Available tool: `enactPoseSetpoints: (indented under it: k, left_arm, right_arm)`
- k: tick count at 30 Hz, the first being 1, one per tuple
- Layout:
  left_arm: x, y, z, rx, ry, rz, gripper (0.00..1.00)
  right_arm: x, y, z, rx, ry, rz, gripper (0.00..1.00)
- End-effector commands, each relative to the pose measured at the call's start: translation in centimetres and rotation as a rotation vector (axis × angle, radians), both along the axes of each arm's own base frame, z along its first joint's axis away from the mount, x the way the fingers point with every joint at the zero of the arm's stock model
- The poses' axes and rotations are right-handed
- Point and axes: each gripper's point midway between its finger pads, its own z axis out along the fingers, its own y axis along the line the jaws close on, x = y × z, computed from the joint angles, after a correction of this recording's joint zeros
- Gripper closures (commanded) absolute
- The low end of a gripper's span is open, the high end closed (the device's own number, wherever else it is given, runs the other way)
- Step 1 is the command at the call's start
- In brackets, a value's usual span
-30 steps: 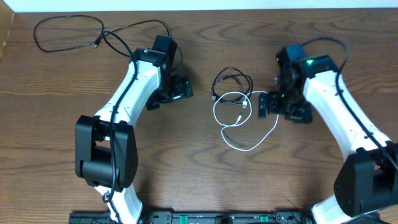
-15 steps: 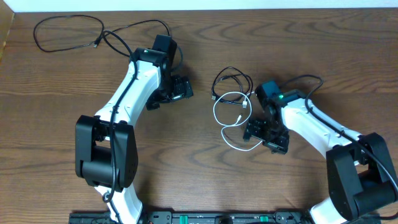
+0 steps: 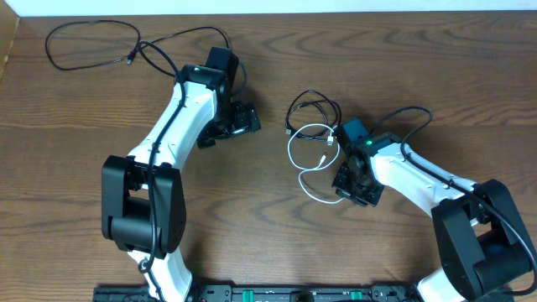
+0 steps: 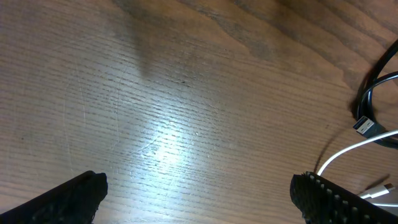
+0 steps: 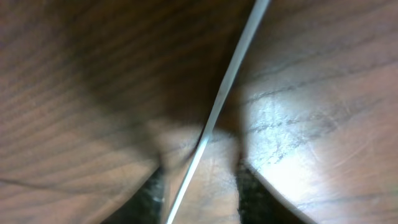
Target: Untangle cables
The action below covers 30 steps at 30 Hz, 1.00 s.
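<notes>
A white cable (image 3: 291,149) lies in two loops at the table's middle, and a small black cable (image 3: 315,105) is coiled just behind it. Another black cable (image 3: 63,33) lies loose at the far left. My right gripper (image 3: 352,183) is down over the lower right stretch of the white loop. In the right wrist view the white cable (image 5: 230,74) runs between my narrowed fingers (image 5: 255,193) and lies against the left one, with a gap left on the other side. My left gripper (image 3: 245,117) hangs wide open left of the cables, holding nothing.
In the left wrist view, bare wood lies between the left gripper (image 4: 199,199) fingers. The black cable's plug (image 4: 367,124) and the white cable (image 4: 354,149) show at the right edge. The table's back edge (image 3: 268,12) runs along the top.
My right arm has swung down and leftward from beside the black coil to the white loop's lower right. Its jaws have narrowed around the white cable. The left arm has not moved.
</notes>
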Motion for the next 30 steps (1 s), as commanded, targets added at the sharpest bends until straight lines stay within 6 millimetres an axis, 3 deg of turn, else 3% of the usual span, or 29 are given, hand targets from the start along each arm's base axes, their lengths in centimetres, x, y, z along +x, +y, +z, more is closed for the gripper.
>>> enactPoseSetpoints:
  k: [1, 4, 7, 11, 18, 19, 20, 22, 27, 30]
  left_arm:
    - [-0.1, 0.2, 0.2, 0.008, -0.005, 0.004, 0.0]
    - [-0.1, 0.2, 0.2, 0.008, -0.005, 0.004, 0.0]
    - [-0.1, 0.2, 0.2, 0.008, -0.005, 0.004, 0.0]
    - [-0.1, 0.2, 0.2, 0.008, -0.005, 0.004, 0.0]
    - [-0.1, 0.2, 0.2, 0.008, -0.005, 0.004, 0.0]
    - [-0.1, 0.2, 0.2, 0.008, -0.005, 0.004, 0.0]
    - [-0.1, 0.2, 0.2, 0.008, -0.005, 0.004, 0.0]
    - [-0.1, 0.2, 0.2, 0.008, -0.005, 0.004, 0.0]
    - [-0.1, 0.2, 0.2, 0.008, -0.005, 0.004, 0.0]
    - [-0.1, 0.2, 0.2, 0.008, -0.005, 0.004, 0.0]
  right_arm:
    - [0.1, -0.9, -0.4, -0.053, -0.015, -0.006, 0.91]
    - [0.3, -0.8, -0.2, -0.049, -0.019, 0.004, 0.98]
    - [0.8, -1.0, 0.9, -0.062, -0.021, 0.046, 0.99]
    - [2.8, -2.7, 5.5, -0.184, -0.073, 0.076, 0.99]
    - [7.0, -2.2, 17.5, -0.18, -0.322, 0.214, 0.99]
    - [7.9, -2.1, 21.0, -0.169, -0.42, 0.232, 0.99]
    - [8.2, -2.2, 22.4, -0.165, -0.462, 0.234, 0.99]
    - [9.0, -2.2, 27.3, -0.147, -0.61, 0.231, 0.99]
    - [9.2, -3.4, 36.3, -0.155, -0.898, 0.239, 0.99]
    - [8.3, -4.3, 40.2, -0.155, -1.024, 0.213, 0.99]
